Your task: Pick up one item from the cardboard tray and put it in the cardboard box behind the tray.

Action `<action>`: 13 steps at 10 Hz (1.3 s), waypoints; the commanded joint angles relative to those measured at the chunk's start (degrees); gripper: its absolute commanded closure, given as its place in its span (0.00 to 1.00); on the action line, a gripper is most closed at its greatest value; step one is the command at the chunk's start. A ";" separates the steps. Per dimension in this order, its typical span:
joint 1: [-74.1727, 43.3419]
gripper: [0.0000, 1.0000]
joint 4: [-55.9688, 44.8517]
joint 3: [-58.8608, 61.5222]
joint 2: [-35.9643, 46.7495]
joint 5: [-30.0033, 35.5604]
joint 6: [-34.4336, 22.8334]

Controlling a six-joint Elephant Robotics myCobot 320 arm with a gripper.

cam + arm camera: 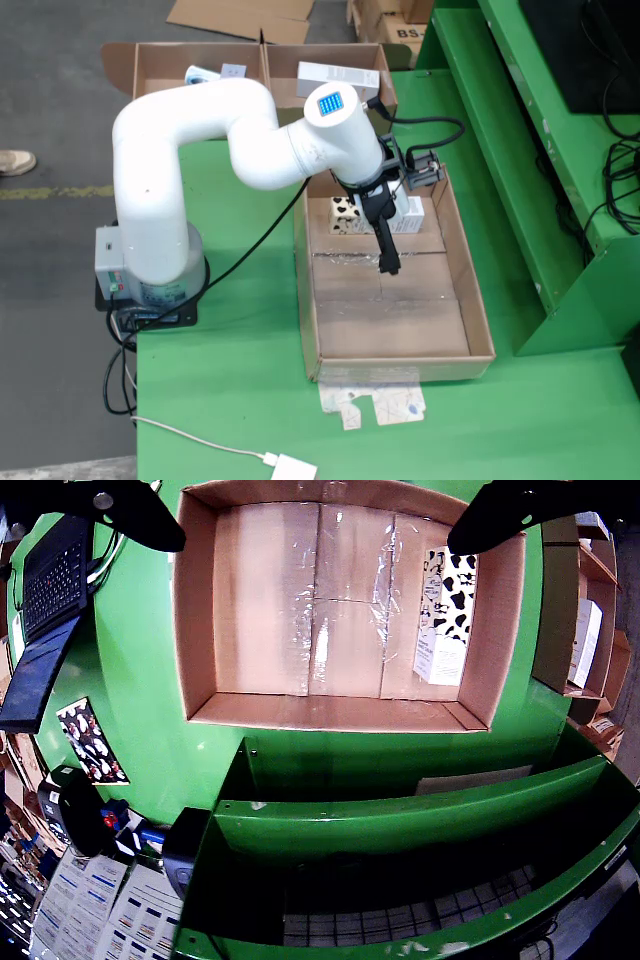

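A shallow cardboard tray (440, 300) lies on the green table. At its far end lies a cow-patterned carton (345, 215) with a white end. In the wrist view the cow-patterned carton (450, 590) lies along the tray's right wall (500, 630). My gripper (388, 262) hangs over the tray floor just in front of the carton. Its black fingers (130, 510) are spread wide in the wrist view, so the gripper (315, 535) is open with nothing between them. The cardboard box (150, 70) stands behind the tray.
The box behind holds a long white carton (338, 77) and small items (205, 73). The white arm base (150, 270) stands left of the tray. A raised green shelf (520, 150) borders the tray's right side. A white cable and plug (290, 467) lie at the table's front.
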 commanded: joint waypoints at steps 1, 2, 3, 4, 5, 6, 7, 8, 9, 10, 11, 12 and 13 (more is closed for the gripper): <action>0.94 0.00 0.38 2.02 1.94 -0.36 1.08; 3.73 0.00 -1.79 5.40 0.84 -2.32 3.63; 5.14 0.00 -2.55 7.60 -0.42 -3.26 5.06; 7.08 0.00 -4.52 11.63 -2.68 -4.10 6.68; 7.08 0.00 -4.52 11.63 -2.68 -4.10 6.68; 11.84 0.00 -10.83 25.02 -10.58 -5.62 9.52; 11.84 0.00 -10.83 25.02 -10.58 -5.62 9.52; 14.61 0.00 -13.59 31.07 -14.24 -7.03 10.95; 16.75 0.00 -15.21 33.79 -15.76 -8.16 12.33; 16.75 0.00 -15.21 33.79 -15.76 -8.16 12.33; 18.87 0.00 -19.06 40.78 -19.68 -9.09 13.70; 18.87 0.00 -19.06 40.78 -19.68 -9.09 13.70; 22.22 0.00 -28.83 62.18 -31.57 -10.46 15.65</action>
